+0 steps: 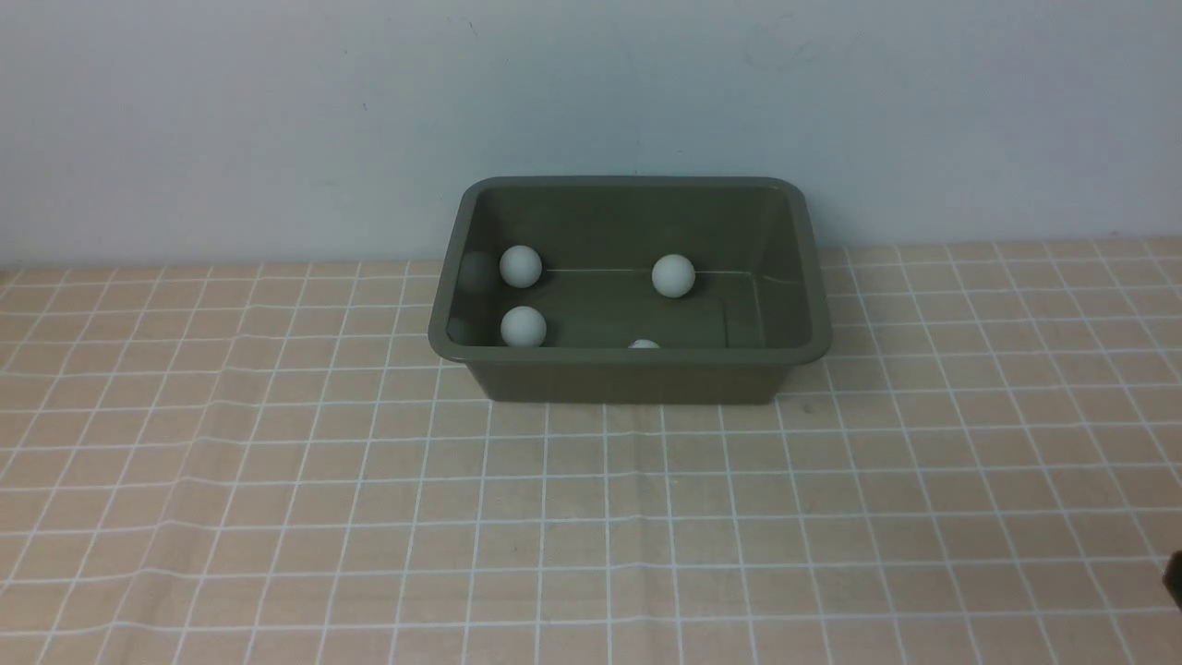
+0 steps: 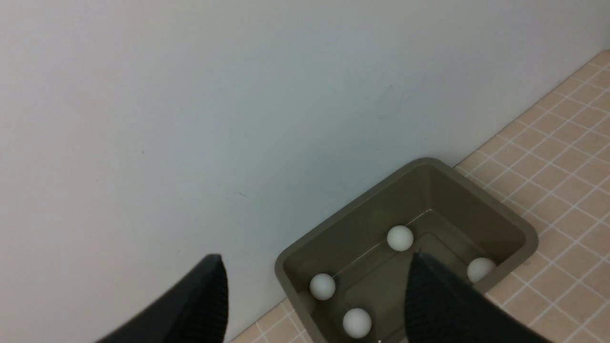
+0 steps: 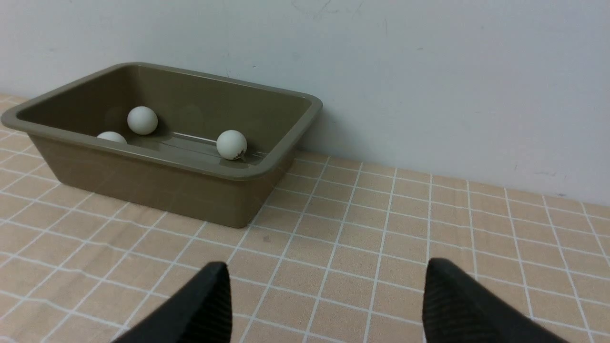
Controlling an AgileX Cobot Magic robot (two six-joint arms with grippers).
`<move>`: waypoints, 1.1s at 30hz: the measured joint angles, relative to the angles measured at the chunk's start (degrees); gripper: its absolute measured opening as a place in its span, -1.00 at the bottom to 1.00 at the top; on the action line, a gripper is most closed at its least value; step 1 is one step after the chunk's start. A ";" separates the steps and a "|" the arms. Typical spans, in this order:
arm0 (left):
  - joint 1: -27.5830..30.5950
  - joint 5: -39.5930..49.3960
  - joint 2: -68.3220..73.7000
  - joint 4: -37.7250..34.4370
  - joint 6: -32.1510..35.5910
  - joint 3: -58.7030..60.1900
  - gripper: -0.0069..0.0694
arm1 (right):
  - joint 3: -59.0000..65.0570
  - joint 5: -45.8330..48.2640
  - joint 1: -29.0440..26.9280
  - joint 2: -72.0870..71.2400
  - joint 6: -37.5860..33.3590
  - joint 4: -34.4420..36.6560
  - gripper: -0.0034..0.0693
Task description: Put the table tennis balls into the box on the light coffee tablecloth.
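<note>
The olive-green box (image 1: 630,354) stands on the light coffee tablecloth (image 1: 591,517) near the back wall. Several white table tennis balls lie inside: one (image 1: 520,266) at the back left, one (image 1: 673,275) at the back middle, one (image 1: 524,326) at the front left, and one (image 1: 644,344) half hidden behind the near wall. My left gripper (image 2: 315,256) hangs open high up, well in front of the box (image 2: 524,233), nothing between its fingers (image 2: 438,295). My right gripper (image 3: 326,264) is open and empty over bare cloth, to the right of the box (image 3: 167,162). The ball (image 3: 231,144) nearest it bears a dark mark.
A plain pale wall (image 1: 591,92) rises directly behind the box. The gridded cloth is slightly wrinkled at the front left (image 1: 185,517). A dark sliver of the right arm (image 1: 1175,577) shows at the front view's right edge.
</note>
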 joint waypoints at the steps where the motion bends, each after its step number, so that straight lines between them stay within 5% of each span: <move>1: 0.00 0.00 0.00 -0.44 -0.04 0.00 0.27 | 0.00 0.00 0.00 0.00 0.00 0.00 0.44; 21: 2.59 1.82 0.00 -2.20 -0.49 0.00 0.27 | 0.04 0.00 0.00 0.00 0.00 0.00 0.44; 28: 19.90 9.33 -2.72 -5.12 -2.62 3.98 0.27 | 0.04 0.00 -0.01 0.00 0.00 0.00 0.44; 33: 30.09 6.05 -8.02 -8.39 0.08 13.97 0.27 | 0.04 0.00 -0.01 0.00 0.00 0.00 0.44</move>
